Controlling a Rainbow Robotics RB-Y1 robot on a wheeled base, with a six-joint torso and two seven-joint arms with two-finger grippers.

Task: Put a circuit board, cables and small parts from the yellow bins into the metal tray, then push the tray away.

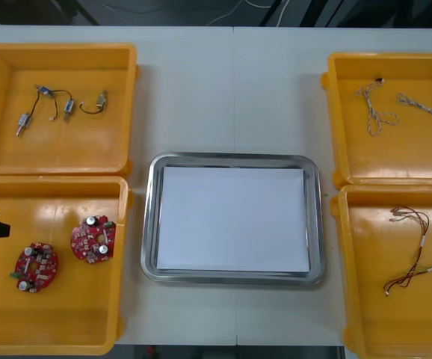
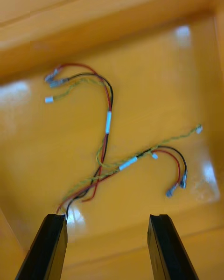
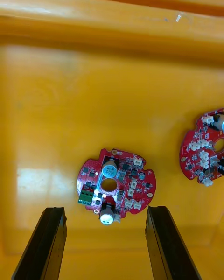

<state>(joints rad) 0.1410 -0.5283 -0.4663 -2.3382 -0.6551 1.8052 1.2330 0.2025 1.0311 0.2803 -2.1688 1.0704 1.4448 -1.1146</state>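
Nearest you, your left jaws sit spread at the outer edge of the near left yellow bin (image 1: 51,329), well above its floor. A round red circuit board (image 3: 116,182) lies flat just beyond the tips, in line with the gap and touched by neither. A second board (image 1: 93,239) lies near it, toward the tray.

On the other side, your right jaws are spread too, holding nothing, at the outer edge of the near right yellow bin (image 1: 380,329). The red, yellow and black cables (image 2: 107,135) lie loose on its floor just past the tips.

Between the bins, the metal tray (image 1: 231,161) rests on the worktop (image 1: 231,75), white inside.

Farther off, the far left bin (image 1: 66,149) holds small metal parts (image 1: 66,105) on short black cables, and the far right bin (image 1: 395,161) holds twisted cables (image 1: 395,108).
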